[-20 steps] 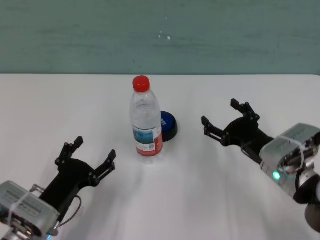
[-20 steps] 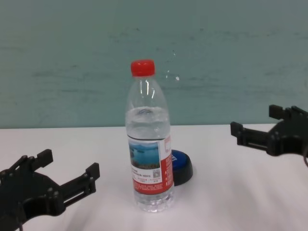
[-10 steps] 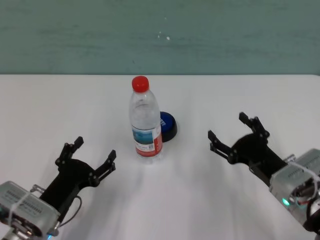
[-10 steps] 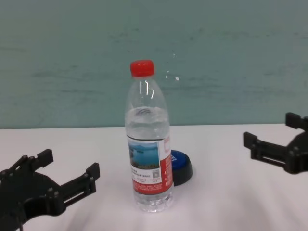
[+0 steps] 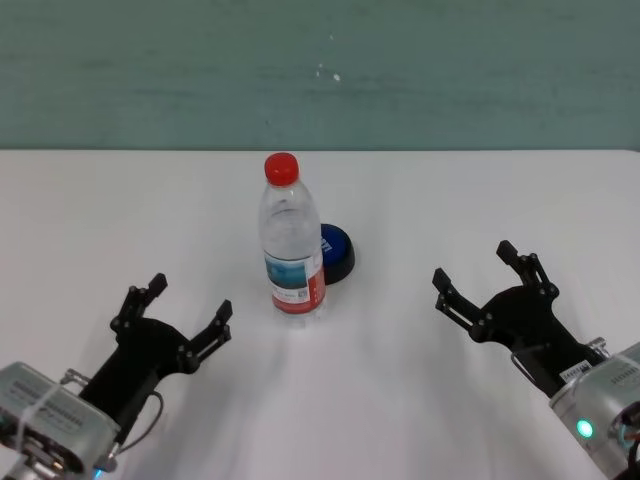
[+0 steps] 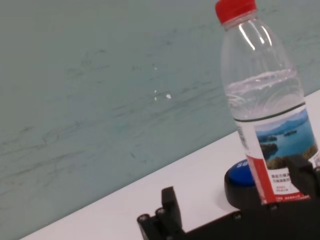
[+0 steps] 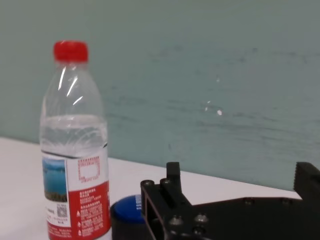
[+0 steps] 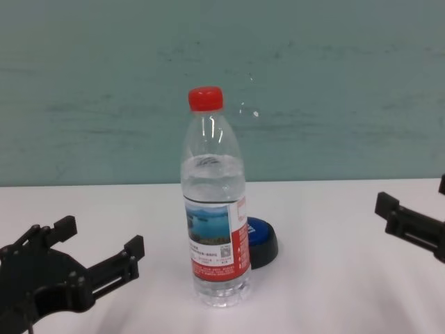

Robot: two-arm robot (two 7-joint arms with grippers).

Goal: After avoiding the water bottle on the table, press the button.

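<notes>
Head view: you are looking at the water bottle [image 5: 291, 243] standing upright mid-surface, with the button [image 5: 336, 253] just behind it and toward your right side, partly hidden by the bottle; the white surface [image 5: 400, 400] is carrying both
Head view, arms: your right pincer [image 5: 491, 281] is hovering well apart from the button with its fingers spread wide and gripping nothing; your left pincer [image 5: 187, 311] is sitting parked near the front edge, also spread open and empty
Left wrist view: you are seeing the bottle [image 6: 265, 97] in front of the button [image 6: 241, 181], which is peeking out beside the label
Right wrist view: you are getting a freer line here, the blue dome [image 7: 126, 211] showing beside the bottle [image 7: 75, 145], with nothing standing between it and your right pincer
Chest view: the bottle [image 8: 214, 206] is hiding half the button [image 8: 261, 239]; only part of your right pincer [image 8: 410, 225] is showing at the frame edge
Progress: nothing is touching the button, so whether it has been pressed is not showing; the bottle is standing undisturbed; if the press is still to come, you are going in from the right, keeping clear of the bottle
</notes>
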